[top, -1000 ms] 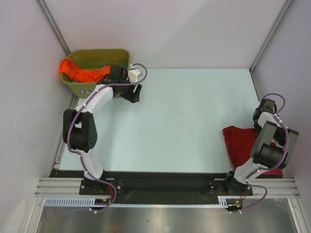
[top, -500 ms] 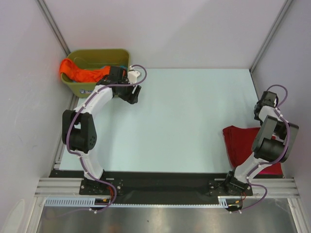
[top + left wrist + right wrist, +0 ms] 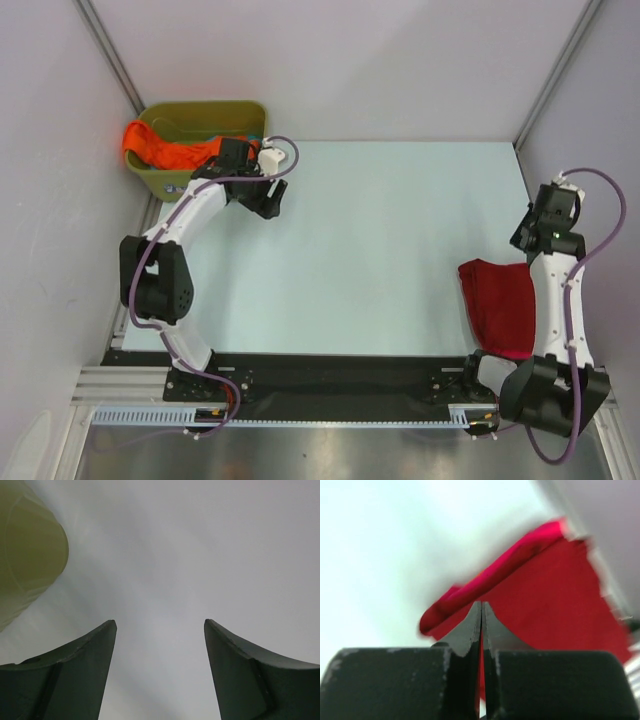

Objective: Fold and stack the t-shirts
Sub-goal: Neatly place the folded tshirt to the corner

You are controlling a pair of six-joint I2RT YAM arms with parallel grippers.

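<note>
A dark red t-shirt (image 3: 496,298) lies folded at the right side of the table, with a strip of magenta-pink cloth (image 3: 516,352) showing at its far edge. In the right wrist view the red cloth (image 3: 555,595) lies in front of a pink fold (image 3: 510,565). My right gripper (image 3: 524,238) hovers just beyond the shirt's far edge, shut and holding nothing (image 3: 481,604). An orange t-shirt (image 3: 160,152) hangs over the rim of the olive tub (image 3: 205,108). My left gripper (image 3: 271,198) stands open beside the tub, with only bare table between its fingers (image 3: 160,622).
The tub's rounded olive corner (image 3: 30,555) sits close to the left finger in the left wrist view. Grey walls enclose the pale table (image 3: 380,250) on the left, back and right. The right arm stretches along the right wall.
The right arm has straightened, its elbow dropping toward the near edge and its wrist rising off the red shirt toward the far right. The left gripper shifted slightly left and widened a little.
</note>
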